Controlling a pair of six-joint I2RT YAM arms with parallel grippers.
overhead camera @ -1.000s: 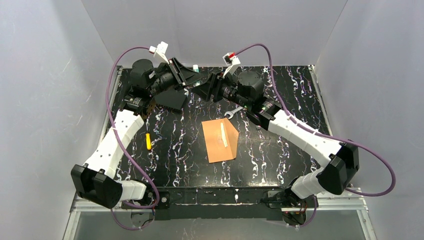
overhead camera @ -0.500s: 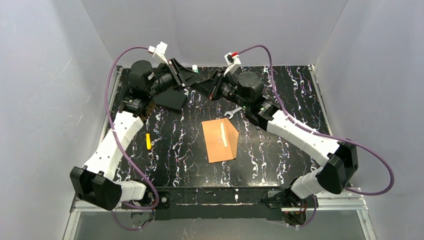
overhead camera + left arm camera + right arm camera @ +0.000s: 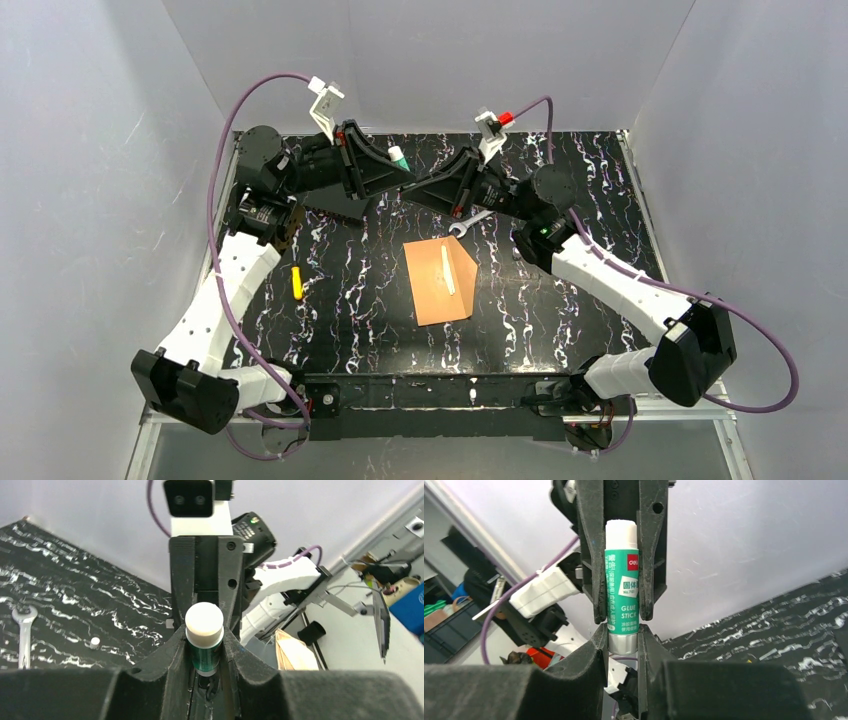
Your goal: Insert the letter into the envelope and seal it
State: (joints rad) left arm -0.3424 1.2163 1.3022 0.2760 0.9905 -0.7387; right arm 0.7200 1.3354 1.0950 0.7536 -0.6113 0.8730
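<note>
Now closer: left end effector (image 3: 204,647), right end effector (image 3: 622,641), tight around cylindrical glue stick (image 3: 622,595).

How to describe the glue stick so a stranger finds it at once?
Look over the far part of the marbled table, where both arms meet tip to tip. There the left claw and right claw pinch the glue stick: a green tube with a white end, held in the air, unlike the wrench lying nearby.
</note>
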